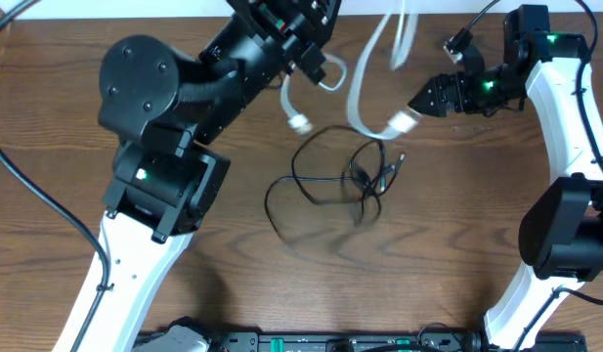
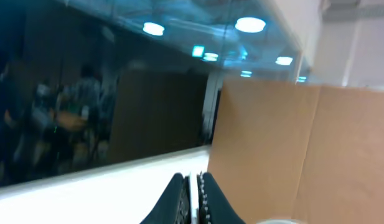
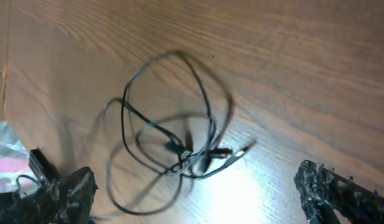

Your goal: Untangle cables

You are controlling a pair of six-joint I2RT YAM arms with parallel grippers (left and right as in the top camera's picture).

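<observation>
The black cable [image 1: 345, 176] lies in a tangled loop on the wooden table [image 1: 457, 244]. The white cable [image 1: 365, 93] is raised off the table, its strands hanging with one plug end [image 1: 299, 124] on the left and another [image 1: 403, 122] on the right. My left gripper [image 1: 319, 65] is raised at the top centre and shut on the white cable, which shows as a thin white strip [image 2: 196, 199] between its jaws [image 2: 196, 190]. My right gripper [image 1: 426, 100] is open just right of the white plug. Its jaws [image 3: 198, 193] stand wide apart above the black tangle [image 3: 173, 149].
The bulky left arm [image 1: 174, 108] covers the table's upper left. The right arm [image 1: 565, 117] runs down the right edge. A thick black robot wire [image 1: 37, 186] crosses the far left. A black rail [image 1: 330, 342] lines the front edge.
</observation>
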